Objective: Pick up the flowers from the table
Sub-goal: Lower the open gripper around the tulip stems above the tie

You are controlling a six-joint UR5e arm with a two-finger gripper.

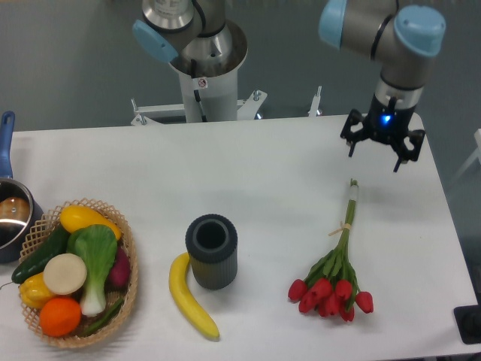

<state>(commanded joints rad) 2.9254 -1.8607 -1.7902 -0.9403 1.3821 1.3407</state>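
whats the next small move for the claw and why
Probably lower toward the stems of the tulip bunch. The claw hangs open above the table, just beyond the stem tips, holding nothing, and the tulips lie flat, untouched, with stems pointing toward it.

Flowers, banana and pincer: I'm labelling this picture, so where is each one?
flowers (331, 289), fixed camera, on the red blooms.
banana (186, 299), fixed camera, on the middle of its curve.
pincer (373, 153), fixed camera, midway between its spread fingertips.

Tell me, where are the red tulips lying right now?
The tulips lie on the right side of the white table, blooms toward the front edge, right of the dark cylinder, stems pointing toward the gripper.
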